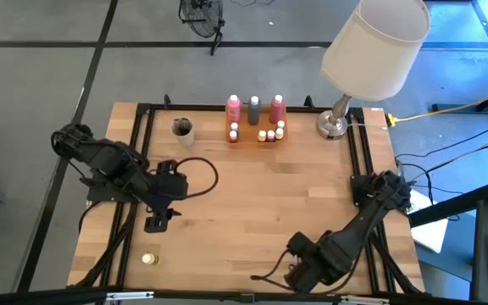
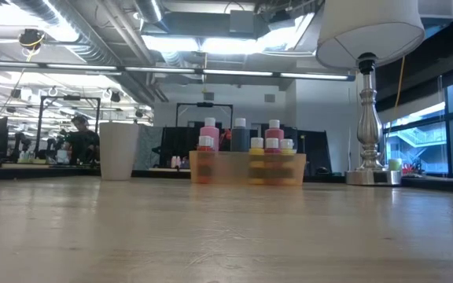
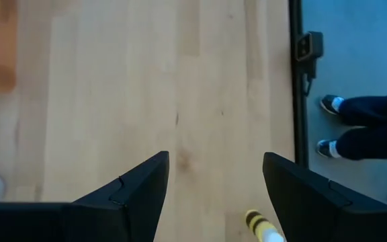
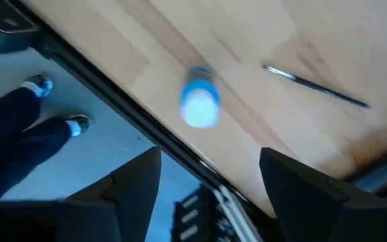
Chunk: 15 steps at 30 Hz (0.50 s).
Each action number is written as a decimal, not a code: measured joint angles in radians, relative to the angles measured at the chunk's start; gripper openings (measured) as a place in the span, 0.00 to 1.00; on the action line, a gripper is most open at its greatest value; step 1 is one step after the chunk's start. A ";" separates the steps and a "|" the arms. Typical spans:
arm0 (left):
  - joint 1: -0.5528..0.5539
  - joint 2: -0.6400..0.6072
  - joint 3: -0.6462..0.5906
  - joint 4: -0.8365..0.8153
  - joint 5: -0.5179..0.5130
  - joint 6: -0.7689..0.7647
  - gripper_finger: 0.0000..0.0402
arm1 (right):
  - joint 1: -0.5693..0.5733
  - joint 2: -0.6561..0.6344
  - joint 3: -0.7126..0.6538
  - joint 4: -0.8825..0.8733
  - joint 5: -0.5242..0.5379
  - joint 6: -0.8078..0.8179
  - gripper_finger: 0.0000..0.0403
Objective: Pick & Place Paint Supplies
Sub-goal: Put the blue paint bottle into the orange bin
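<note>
The left end effector was held above the left part of the tabletop, fingers partly open and empty. A small white-lidded yellow pot lay near the front left corner. The right end effector was positioned over the front edge, fingers parted with nothing between them; a white-capped blue pot and a thin dark brush lay on the wood ahead of it. The remaining bottles and pots stood in the orange tray at the far edge, beside a beige cup.

Readable text: none on any view.
Bottles: no legible labels.
Tray: unmarked.
</note>
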 joint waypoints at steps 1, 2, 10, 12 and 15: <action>-0.006 -0.001 0.000 0.000 0.003 -0.001 0.59 | -0.005 0.003 -0.010 0.025 -0.001 -0.003 0.64; -0.012 -0.003 0.000 0.000 0.004 -0.001 0.59 | -0.007 0.005 -0.021 0.051 0.000 -0.008 0.64; -0.083 -0.017 0.000 -0.001 0.003 -0.025 0.59 | -0.011 0.013 -0.138 0.148 -0.018 -0.005 0.63; -0.107 -0.017 0.000 -0.001 0.002 -0.025 0.59 | -0.011 0.013 -0.161 0.170 -0.018 0.000 0.63; -0.133 -0.017 0.000 -0.001 0.000 -0.027 0.59 | -0.011 0.013 -0.190 0.200 -0.032 -0.002 0.62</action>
